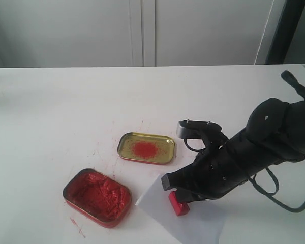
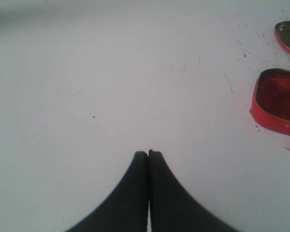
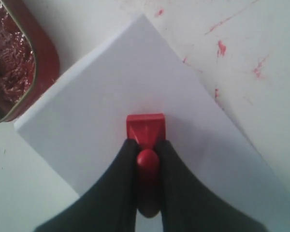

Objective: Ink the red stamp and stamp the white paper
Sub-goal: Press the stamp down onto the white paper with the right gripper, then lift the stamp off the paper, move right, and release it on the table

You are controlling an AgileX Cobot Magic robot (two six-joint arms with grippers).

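Observation:
My right gripper [image 1: 179,194] [image 3: 148,145] is shut on the knob handle of the red stamp [image 1: 177,203] [image 3: 146,129]. The stamp's square block rests face down on the white paper [image 1: 165,213] [image 3: 125,92], near the sheet's middle. No print shows on the paper; the stamp covers the spot under it. The left gripper [image 2: 148,153] is shut and holds nothing, hovering over bare table left of the tins; it is out of the exterior view.
A red-filled ink tin [image 1: 97,197] [image 3: 17,58] [image 2: 278,104] sits just left of the paper. A gold tin with a red smear [image 1: 146,148] [image 2: 288,35] lies behind it. Red ink flecks [image 3: 221,48] mark the white table [image 1: 51,112].

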